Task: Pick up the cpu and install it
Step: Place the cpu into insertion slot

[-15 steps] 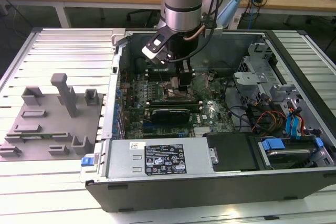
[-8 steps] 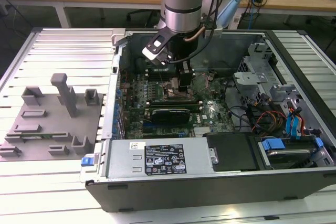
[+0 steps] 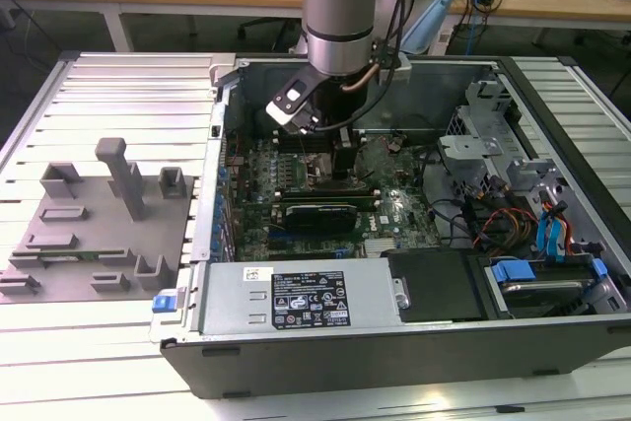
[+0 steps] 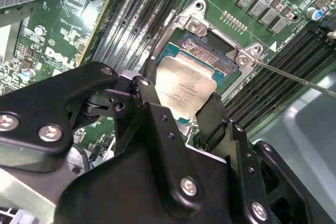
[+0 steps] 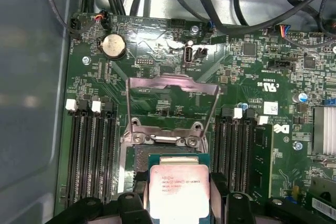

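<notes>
Nearest your wrist, item one: the black two-fingered gripper (image 4: 177, 97), its jaws drawn narrow onto two opposite edges of the small flat square cpu (image 4: 185, 88), silver-white metal top on a green rim. One black finger (image 4: 155, 116) presses each side. Item two: the dark square socket (image 4: 212, 51) in its bright metal frame. You hold the cpu directly over its nearer part, lid tilted a little in the second wrist view; whether the chip touches the contacts you cannot tell. In the first wrist view the same cpu (image 5: 178, 192) sits between the finger ends, just short of the hinge. Item three: the thin silver load plate (image 5: 173, 95), raised open beyond the socket, and a slender steel lever rod (image 4: 294, 77) running off beside it. Item four: banks of long black memory slots (image 5: 90, 145) flanking the socket on both sides. Item five: the green motherboard (image 5: 247, 77) carrying a round silver coin cell (image 5: 113, 45). Farther out, in the exterior view: your grey and blue arm (image 3: 340, 7) reaching down into the open dark-grey computer case (image 3: 394, 362), a silver labelled power supply (image 3: 296, 298) along its near wall, and a grey plastic fixture tray (image 3: 94, 234) on the slatted aluminium table (image 3: 99, 76) to the exterior view's left, close beside the case.
</notes>
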### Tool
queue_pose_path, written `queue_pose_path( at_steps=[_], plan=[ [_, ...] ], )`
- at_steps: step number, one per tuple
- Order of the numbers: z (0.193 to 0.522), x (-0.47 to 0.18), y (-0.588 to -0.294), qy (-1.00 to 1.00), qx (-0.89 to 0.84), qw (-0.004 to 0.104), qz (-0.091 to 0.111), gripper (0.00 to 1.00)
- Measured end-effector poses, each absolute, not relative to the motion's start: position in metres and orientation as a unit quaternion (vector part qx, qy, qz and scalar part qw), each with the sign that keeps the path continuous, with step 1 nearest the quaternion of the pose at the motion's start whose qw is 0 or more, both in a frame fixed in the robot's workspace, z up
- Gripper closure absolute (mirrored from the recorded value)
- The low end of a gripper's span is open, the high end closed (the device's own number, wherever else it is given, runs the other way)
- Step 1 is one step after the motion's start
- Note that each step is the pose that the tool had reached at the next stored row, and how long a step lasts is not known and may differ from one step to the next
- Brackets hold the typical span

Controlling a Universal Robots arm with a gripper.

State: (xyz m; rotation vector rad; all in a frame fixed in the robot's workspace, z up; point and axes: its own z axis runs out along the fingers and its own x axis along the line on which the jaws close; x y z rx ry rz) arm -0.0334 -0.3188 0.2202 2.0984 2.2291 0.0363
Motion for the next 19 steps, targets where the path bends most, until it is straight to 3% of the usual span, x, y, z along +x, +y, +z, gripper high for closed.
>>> queue_pose_path(
  at_steps=[19],
  plan=[
    [0.2117,-0.0345,-0.3155,0.728,0.685,0.039,0.011,0.45]
  ],
)
